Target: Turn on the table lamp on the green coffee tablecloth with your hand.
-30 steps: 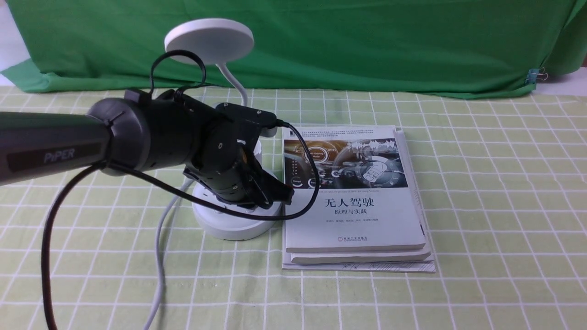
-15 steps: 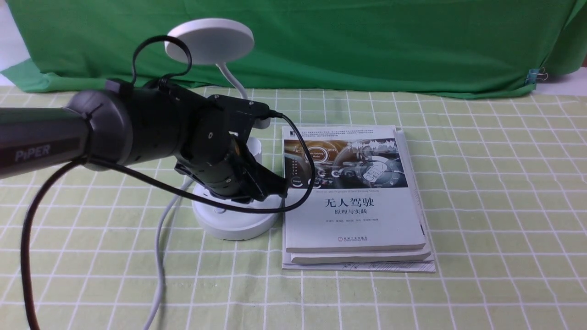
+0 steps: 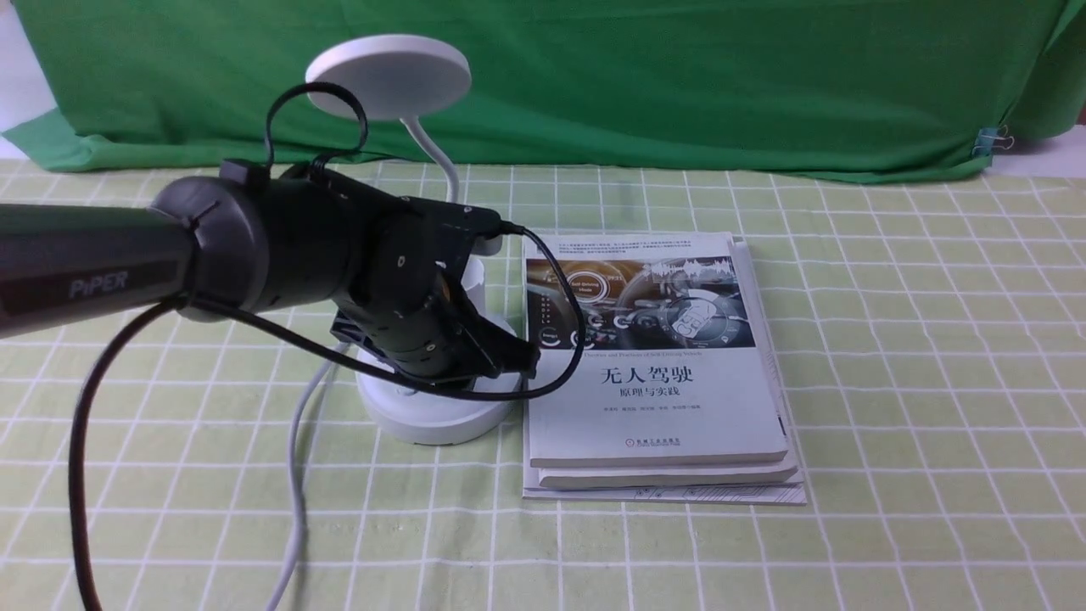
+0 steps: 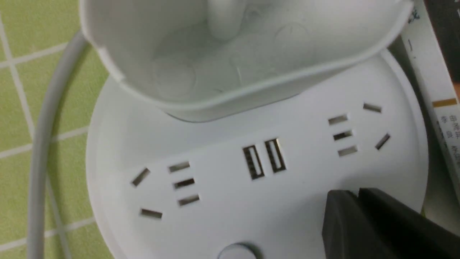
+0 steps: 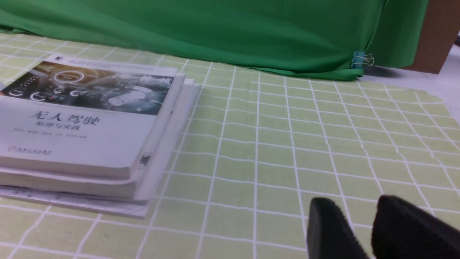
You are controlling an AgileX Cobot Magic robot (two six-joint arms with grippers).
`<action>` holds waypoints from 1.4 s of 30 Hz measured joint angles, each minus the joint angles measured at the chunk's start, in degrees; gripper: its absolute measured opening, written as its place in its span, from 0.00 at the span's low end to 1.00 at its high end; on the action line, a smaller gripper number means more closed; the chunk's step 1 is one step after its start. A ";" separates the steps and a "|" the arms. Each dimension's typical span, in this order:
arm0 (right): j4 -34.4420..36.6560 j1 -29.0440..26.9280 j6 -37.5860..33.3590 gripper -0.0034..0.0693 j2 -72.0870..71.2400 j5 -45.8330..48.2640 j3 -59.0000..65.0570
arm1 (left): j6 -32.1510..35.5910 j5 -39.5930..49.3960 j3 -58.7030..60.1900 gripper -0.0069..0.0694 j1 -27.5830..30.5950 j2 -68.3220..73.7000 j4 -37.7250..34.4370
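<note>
– on the front cam: table lamp [image 3: 437, 416] stands on the green coffee tablecloth [image 3: 891, 382], base just beside the book stack [image 3: 662, 407]. left gripper [image 3: 517, 361] is low over the book side of the base (lamp head faces down, can't see if it's lit).
– claw state?
– can't tell from that angle. left wrist cam settles it: fingers [image 4: 345, 230] are pressed together with only a seam between them, holding nothing, tip over the base inside the rim, on the book side. one button [image 4: 237, 252] peeks in at the frame edge, apart from the tip. no second button visible, could be under the fingers.
– so the press isn't done?
– my read, no. risks: the tip comes down on bare plastic or socket slots instead of a button. an off-centre push near the rim could rock the base or skid it into the books. the looped black cable [image 3: 583, 327] hangs across the base and could drag on it.
– right arm?
– right wrist cam: right gripper [image 5: 363, 233] low over the cloth, fingers slightly apart, empty, well apart from the books. no trouble from that side.
</note>
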 joint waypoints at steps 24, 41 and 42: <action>0.00 0.00 0.00 0.38 0.00 0.00 0.00 | 0.85 2.59 20.25 0.12 0.25 -32.23 1.67; 0.00 0.00 0.00 0.38 0.00 0.00 0.00 | 0.50 -1.01 47.03 0.12 0.25 -92.92 -3.54; 0.00 0.00 0.00 0.38 0.00 0.00 0.00 | 0.50 -1.07 47.03 0.12 0.25 -94.79 -3.46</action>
